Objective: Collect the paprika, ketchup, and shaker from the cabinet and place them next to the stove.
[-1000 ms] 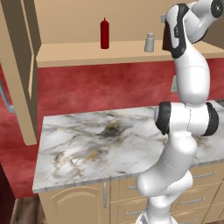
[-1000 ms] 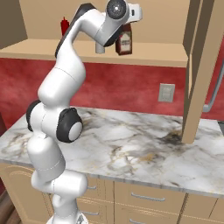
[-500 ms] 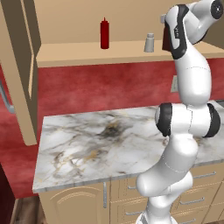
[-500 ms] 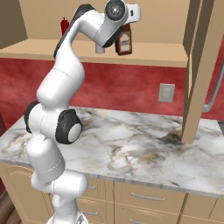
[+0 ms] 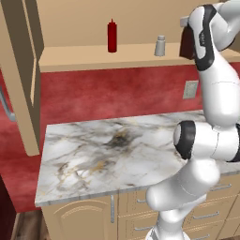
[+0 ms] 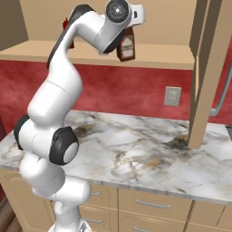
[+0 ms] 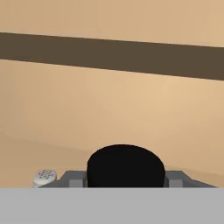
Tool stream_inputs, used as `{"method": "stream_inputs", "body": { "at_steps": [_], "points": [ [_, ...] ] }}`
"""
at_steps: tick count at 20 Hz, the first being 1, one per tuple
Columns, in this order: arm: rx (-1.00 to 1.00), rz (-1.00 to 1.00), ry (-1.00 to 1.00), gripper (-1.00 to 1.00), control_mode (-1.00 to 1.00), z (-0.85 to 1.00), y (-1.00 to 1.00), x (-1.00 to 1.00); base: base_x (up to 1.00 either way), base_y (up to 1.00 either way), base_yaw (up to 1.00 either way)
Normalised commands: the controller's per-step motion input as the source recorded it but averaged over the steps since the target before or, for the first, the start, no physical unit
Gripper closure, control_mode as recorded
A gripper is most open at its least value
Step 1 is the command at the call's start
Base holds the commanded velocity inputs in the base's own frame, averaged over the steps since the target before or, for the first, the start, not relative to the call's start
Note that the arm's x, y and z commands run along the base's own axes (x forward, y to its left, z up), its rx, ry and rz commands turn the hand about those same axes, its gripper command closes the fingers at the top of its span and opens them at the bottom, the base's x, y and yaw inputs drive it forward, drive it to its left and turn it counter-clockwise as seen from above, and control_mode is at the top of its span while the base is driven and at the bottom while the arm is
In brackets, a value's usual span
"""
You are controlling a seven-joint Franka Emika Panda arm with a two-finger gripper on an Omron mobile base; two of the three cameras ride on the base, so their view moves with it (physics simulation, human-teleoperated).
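Paprika (image 6: 126, 45) | between jaws, gripped | above cabinet (image 6: 154, 56) shelf

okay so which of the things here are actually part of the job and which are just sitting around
Part of the job:
paprika, held in the gripper
ketchup on the cabinet shelf
shaker on that shelf
marble counter

Just there:
wall outlet
drawers
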Motion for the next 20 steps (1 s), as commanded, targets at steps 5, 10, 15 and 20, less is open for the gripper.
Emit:
{"method": "stream_inputs", "body": {
  "at_steps": [5,10,15,20],
  "points": [
    [0.00,0.00,-0.02,1.00,-1.00,-0.25,-0.01,-1.00,0.00,0.00,0.00],
    [0.00,0.00,-0.05,1.00,-1.00,-0.24,0.00,-1.00,0.00,0.00,0.00],
    [0.00,0.00,-0.03,1.00,-1.00,-0.32,0.00,-1.00,0.00,0.00,0.00],
    [0.00,0.00,0.00,1.00,-1.00,-0.40,0.00,-0.94,0.00,0.00,0.00]
  ]
}}
